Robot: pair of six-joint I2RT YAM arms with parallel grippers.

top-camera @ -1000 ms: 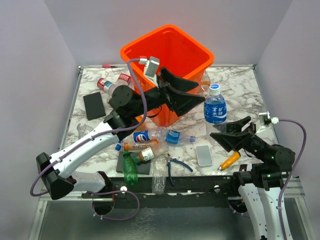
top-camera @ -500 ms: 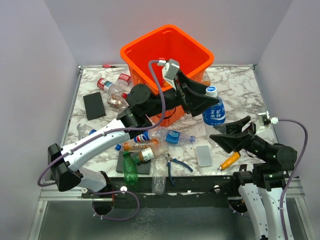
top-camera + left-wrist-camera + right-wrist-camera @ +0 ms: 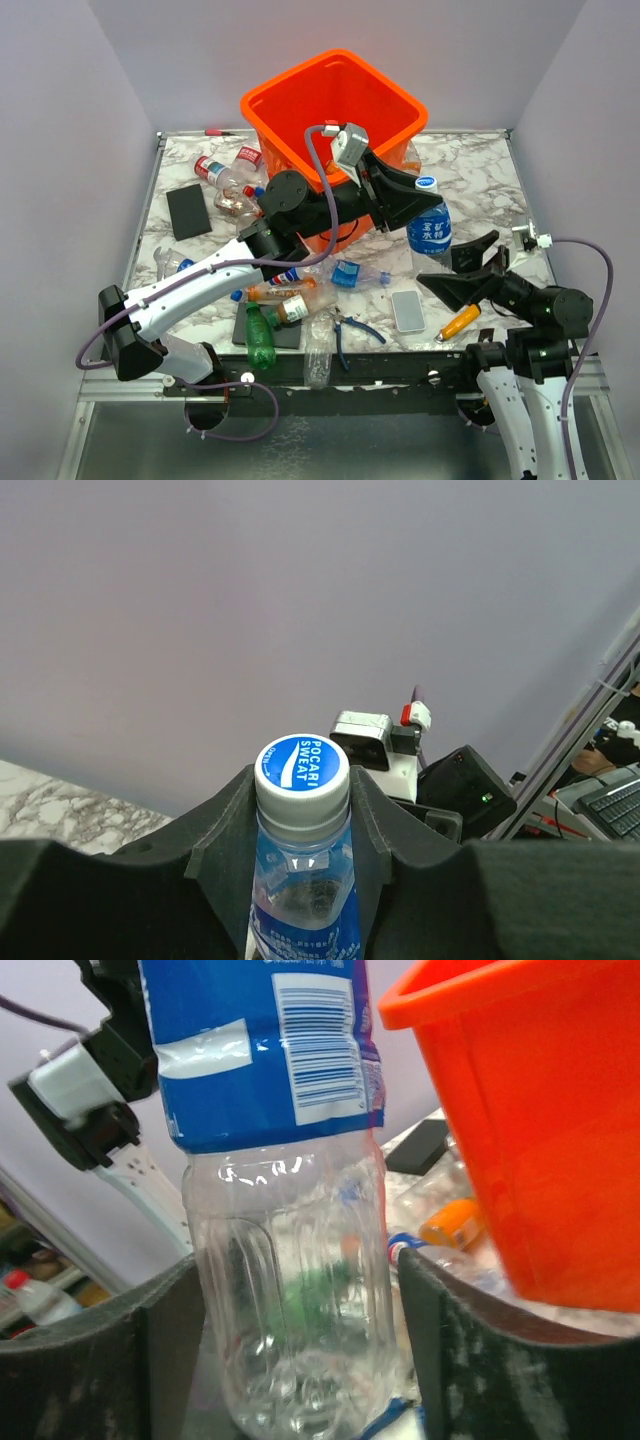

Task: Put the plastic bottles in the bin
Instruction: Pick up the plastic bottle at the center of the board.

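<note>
An upright clear plastic bottle with a blue label and blue cap is held in the air right of the orange bin. My left gripper is shut on its neck just under the cap. My right gripper is open, its fingers on either side of the bottle's lower body with a narrow gap on the right side. Several more bottles lie in a heap in front of the bin, including a green one, and others lie at the back left.
Blue-handled pliers, a white phone-like slab and an orange marker-like tool lie near the front edge. A black pad lies at the left. The bin wall stands close beside the held bottle.
My left gripper swung right from over the bin to the upright bottle and closed on its neck. The right gripper's jaws eased slightly wider around the bottle.
</note>
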